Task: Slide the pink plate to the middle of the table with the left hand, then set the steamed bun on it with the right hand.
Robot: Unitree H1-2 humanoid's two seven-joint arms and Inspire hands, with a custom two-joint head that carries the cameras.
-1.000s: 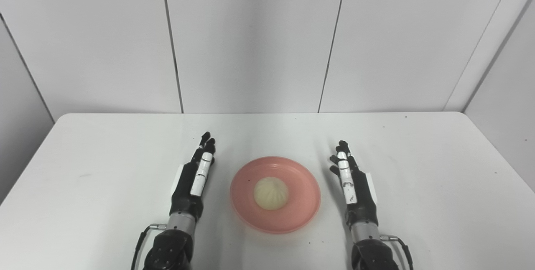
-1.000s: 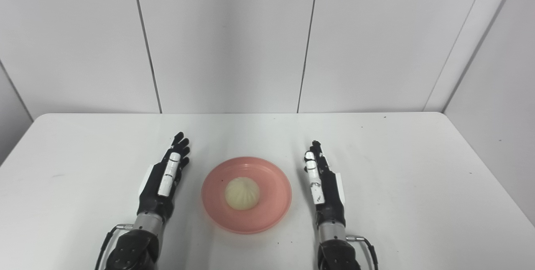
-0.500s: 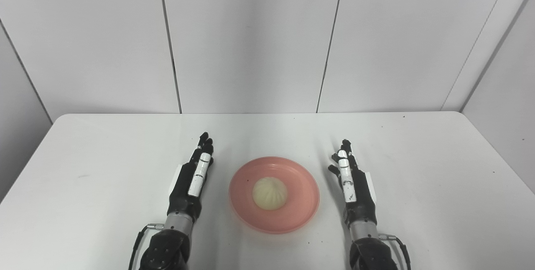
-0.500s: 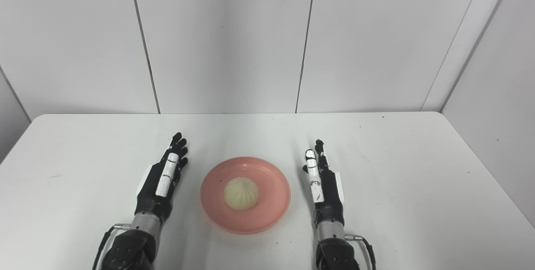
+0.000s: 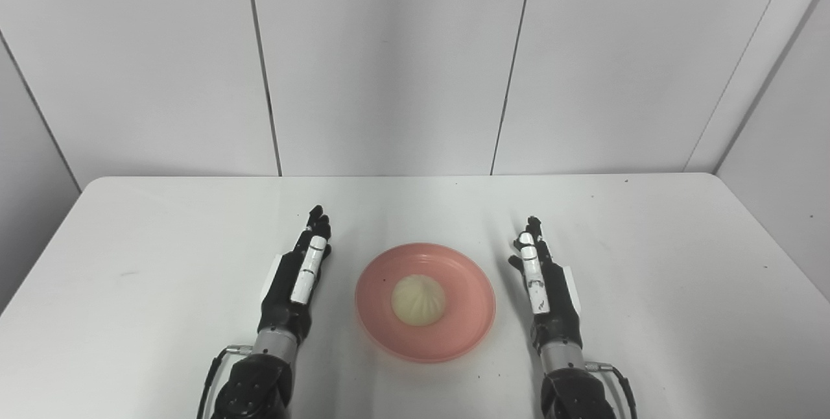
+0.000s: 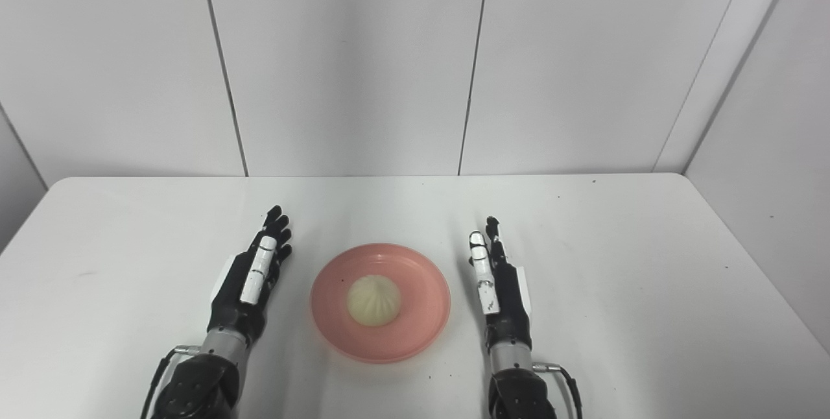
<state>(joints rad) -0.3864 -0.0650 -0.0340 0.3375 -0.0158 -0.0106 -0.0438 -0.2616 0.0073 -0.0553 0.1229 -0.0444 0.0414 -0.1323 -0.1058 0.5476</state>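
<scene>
The pink plate (image 5: 462, 325) lies on the white table (image 5: 162, 237) near its middle, between my two hands. A pale steamed bun (image 5: 418, 299) sits on the plate, slightly left of its centre. My left hand (image 5: 297, 276) rests to the left of the plate, fingers stretched forward, open and holding nothing. To the right of the plate, my right hand (image 5: 542, 279) lies the same way, open and empty. Neither hand touches the plate.
Grey wall panels (image 5: 389, 62) rise behind the table's far edge. A few small dark specks mark the table top near the plate (image 6: 430, 377).
The whole picture has shifted slightly, so the camera moved. Both hands have stayed in about the same place. Plate and bun stay in place.
</scene>
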